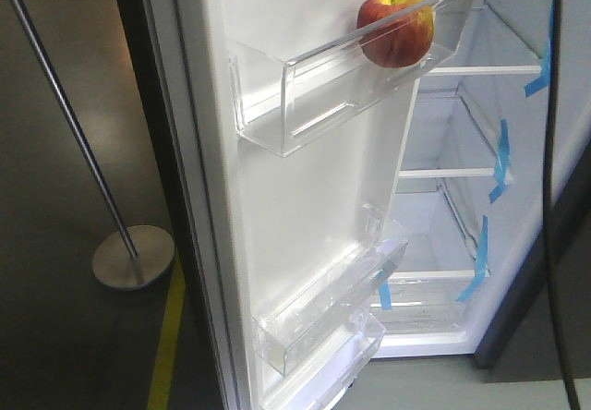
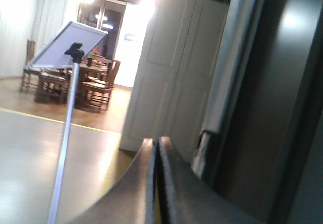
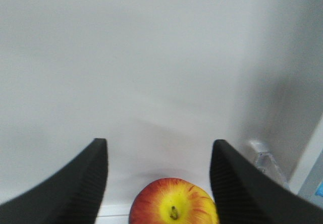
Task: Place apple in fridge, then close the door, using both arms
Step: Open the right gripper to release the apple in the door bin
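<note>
Apple (image 1: 395, 29) rests in the door (image 1: 305, 198) bin (image 1: 268, 96), just below the right pincer (image 3: 159, 143), whose fingers stand apart. Left pincer (image 2: 155, 142), pressed together, is nearer the door's outside.

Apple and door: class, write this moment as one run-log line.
apple: in upper door bin | door: open | right gripper: open | left gripper: shut

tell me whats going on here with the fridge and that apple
The apple sits in the top clear bin on the inside of the open door of the fridge. The right gripper is open, its fingers spread to either side of the apple without touching it. The left gripper is shut, beside what looks like the door's dark outer face. The door is not yet closed.
</note>
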You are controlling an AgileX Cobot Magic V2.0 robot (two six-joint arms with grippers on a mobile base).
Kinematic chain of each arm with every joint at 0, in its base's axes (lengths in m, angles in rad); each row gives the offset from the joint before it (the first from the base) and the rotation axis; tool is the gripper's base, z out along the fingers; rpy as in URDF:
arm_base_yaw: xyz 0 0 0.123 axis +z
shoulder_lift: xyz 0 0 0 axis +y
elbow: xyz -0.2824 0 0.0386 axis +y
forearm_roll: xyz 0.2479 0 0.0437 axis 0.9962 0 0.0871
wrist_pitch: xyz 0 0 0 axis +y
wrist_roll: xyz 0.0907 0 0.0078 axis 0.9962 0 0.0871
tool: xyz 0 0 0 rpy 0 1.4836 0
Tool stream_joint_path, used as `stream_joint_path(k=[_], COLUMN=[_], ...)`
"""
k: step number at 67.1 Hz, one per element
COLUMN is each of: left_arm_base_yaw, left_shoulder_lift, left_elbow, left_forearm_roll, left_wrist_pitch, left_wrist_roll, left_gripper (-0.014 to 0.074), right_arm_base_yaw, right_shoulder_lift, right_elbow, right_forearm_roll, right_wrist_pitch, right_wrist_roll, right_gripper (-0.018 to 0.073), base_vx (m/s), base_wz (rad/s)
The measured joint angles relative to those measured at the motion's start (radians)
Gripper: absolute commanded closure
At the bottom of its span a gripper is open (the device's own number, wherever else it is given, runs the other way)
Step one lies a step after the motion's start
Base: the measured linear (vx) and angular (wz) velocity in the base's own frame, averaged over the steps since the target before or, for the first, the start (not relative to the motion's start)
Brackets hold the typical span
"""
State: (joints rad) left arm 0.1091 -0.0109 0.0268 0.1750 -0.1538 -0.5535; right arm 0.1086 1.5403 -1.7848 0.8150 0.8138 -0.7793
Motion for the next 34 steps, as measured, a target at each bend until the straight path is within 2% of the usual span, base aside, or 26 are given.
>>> stream_joint_path(k=[6,18,29,34], left_arm_base_yaw=[0.0,0.0,0.0,0.0], left_shoulder_lift=[0.0,0.0,0.0,0.0], left_elbow=[0.0,0.0,0.0,0.0], left_forearm_roll=[-0.025,-0.039,-0.034,0.0], left_wrist_pitch=[-0.016,-0.097,-0.216,-0.26], left_wrist_roll=[-0.043,-0.189,-0.322,-0.386], left_gripper=[0.0604,0.0604,0.0604,0.0604], right_arm_base_yaw=[-0.002,-0.002,-0.002,-0.002], right_shoulder_lift=[-0.056,-0.207,-0.397,-0.507], right_elbow=[0.0,0.062,0.258,0.377], right_forearm_roll=[-0.024,-0.07,-0.084,-0.089], right_wrist_pitch=[0.033,0.076,0.101,0.092], right_wrist_roll=[0.022,0.06,0.078,0.078], right_gripper=[0.0578,0.0564,0.0564,0.0564], base_vx=[0.0,0.0,0.0,0.0], base_wz=[0.0,0.0,0.0,0.0])
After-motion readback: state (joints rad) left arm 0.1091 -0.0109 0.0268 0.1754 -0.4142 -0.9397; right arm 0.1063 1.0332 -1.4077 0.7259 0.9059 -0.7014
